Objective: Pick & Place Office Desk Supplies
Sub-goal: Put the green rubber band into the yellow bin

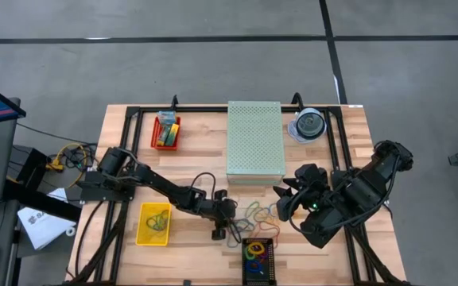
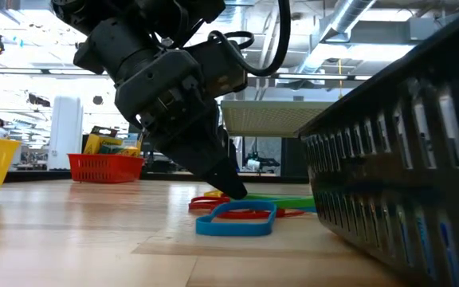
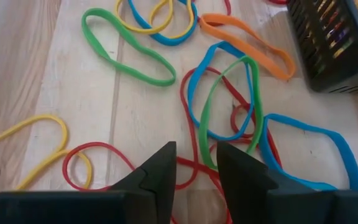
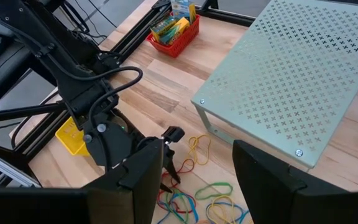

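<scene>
The left end effector (image 3: 196,171) points down at the wooden surface (image 1: 189,159), its two dark fingers (image 3: 160,168) parted by a narrow gap over a red rubber band (image 3: 188,168), not clenched on it. Just ahead of it lie loose rubber bands (image 3: 222,93) in blue, green, orange and yellow. A black basket (image 1: 258,258) with more bands sits just beside them. The right end effector (image 4: 197,168) hangs released above the bands, near a pale green perforated box (image 1: 255,141). Farther off, a red tray (image 1: 165,133) holds crayon boxes (image 1: 166,127), and a yellow basket (image 1: 154,224) stands well apart.
</scene>
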`<action>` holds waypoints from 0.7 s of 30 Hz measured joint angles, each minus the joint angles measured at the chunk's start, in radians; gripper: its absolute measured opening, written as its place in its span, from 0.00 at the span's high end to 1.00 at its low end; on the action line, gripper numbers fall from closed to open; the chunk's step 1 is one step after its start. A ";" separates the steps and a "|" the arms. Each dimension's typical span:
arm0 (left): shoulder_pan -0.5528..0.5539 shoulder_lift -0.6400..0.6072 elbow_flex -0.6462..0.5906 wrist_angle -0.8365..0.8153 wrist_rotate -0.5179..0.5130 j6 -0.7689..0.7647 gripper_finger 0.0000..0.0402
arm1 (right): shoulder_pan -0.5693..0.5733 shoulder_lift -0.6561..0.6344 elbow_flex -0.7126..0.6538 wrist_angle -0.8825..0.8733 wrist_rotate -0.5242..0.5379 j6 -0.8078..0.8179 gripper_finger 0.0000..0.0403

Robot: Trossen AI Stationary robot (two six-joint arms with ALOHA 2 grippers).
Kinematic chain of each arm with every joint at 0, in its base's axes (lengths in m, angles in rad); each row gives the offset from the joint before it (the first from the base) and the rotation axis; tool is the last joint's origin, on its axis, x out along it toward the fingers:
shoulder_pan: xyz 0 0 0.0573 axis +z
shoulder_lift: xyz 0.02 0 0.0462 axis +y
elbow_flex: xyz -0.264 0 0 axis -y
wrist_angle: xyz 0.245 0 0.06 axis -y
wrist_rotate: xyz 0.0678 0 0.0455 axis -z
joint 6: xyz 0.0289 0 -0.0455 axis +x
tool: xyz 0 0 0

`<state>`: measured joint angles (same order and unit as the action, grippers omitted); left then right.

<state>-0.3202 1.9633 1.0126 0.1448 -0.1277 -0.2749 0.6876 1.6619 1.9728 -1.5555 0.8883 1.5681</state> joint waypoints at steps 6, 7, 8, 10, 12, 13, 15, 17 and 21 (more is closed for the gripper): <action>0.000 0.000 0.000 0.000 -0.005 0.001 0.74 | 0.000 0.000 0.000 0.000 0.001 0.000 0.53; 0.000 0.000 0.000 0.000 -0.005 0.001 0.74 | 0.000 0.000 0.000 0.000 0.001 0.000 0.53; 0.000 0.000 0.000 0.002 -0.005 0.000 0.74 | 0.000 0.000 0.000 0.000 0.002 0.000 0.53; -0.004 0.000 0.000 0.021 -0.004 0.001 0.74 | 0.000 0.000 0.000 0.000 0.002 -0.001 0.53; -0.011 0.000 0.001 0.050 -0.002 0.000 0.74 | 0.000 0.000 0.000 0.000 0.002 -0.002 0.53; -0.015 0.000 0.002 0.058 -0.005 0.000 0.74 | 0.000 0.000 0.000 0.000 0.002 -0.003 0.53; -0.018 0.000 0.002 0.053 -0.018 -0.015 0.74 | -0.001 0.000 0.000 0.000 0.002 -0.005 0.53; -0.019 0.007 0.002 0.054 -0.019 -0.018 0.74 | -0.001 0.000 0.000 0.002 0.002 -0.004 0.53; -0.022 0.015 0.002 0.039 -0.036 -0.017 0.74 | -0.001 0.000 0.000 0.004 0.002 -0.005 0.53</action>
<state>-0.3420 1.9784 1.0146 0.1839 -0.1632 -0.2920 0.6868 1.6619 1.9728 -1.5513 0.8906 1.5635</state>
